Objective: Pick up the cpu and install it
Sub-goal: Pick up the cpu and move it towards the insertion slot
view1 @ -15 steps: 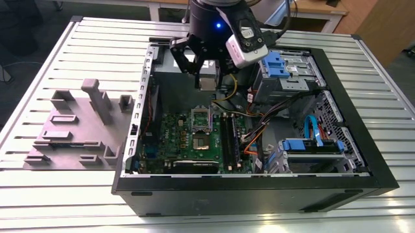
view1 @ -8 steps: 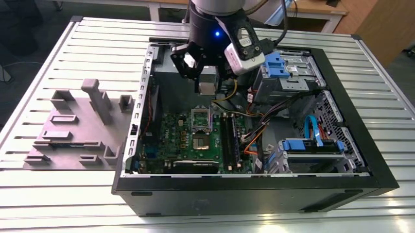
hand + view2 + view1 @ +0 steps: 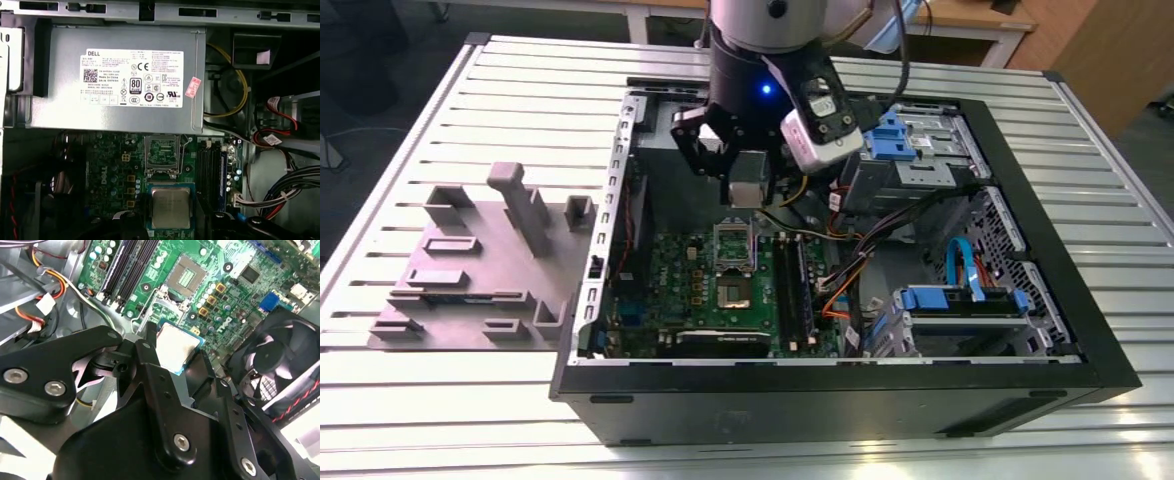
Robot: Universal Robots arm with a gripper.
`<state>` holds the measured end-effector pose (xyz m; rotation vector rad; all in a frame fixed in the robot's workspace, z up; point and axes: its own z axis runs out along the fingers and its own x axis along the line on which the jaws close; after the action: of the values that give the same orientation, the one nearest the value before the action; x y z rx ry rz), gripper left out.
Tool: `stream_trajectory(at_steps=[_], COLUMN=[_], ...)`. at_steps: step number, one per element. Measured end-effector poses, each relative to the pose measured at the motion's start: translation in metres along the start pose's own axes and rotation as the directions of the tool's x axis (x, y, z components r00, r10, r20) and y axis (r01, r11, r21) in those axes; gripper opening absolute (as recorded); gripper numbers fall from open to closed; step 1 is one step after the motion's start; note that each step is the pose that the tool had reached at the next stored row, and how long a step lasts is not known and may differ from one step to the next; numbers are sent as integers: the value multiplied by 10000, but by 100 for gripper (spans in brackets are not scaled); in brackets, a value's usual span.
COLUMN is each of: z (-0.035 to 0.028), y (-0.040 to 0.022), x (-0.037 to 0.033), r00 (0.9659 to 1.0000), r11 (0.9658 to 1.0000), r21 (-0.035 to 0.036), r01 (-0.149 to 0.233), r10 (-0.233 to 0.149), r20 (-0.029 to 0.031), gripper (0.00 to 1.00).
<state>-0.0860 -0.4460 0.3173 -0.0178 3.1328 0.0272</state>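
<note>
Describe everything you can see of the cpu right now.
The cpu is a small flat square chip, silvery-grey metal top, thin blue rim. The tool's black fingers grip it at two opposite edges, metal top facing the wrist cameras. It hangs above the green motherboard, clear of the open socket, not yet seated.

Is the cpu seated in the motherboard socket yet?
No: in the second wrist view the hand grips the cpu, and the socket beyond it lies open and bare.
</note>
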Motion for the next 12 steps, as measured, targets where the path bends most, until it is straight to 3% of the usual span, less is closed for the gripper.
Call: stream_trajectory(at_steps=[6,12], z=[62,158], y=[-73,-92], x=[1,2], r00=[10000,10000], r11=[10000,10000], r21=[2,12], r01=[0,1], r10=[0,-1], r20=[0,1], gripper=[47,47])
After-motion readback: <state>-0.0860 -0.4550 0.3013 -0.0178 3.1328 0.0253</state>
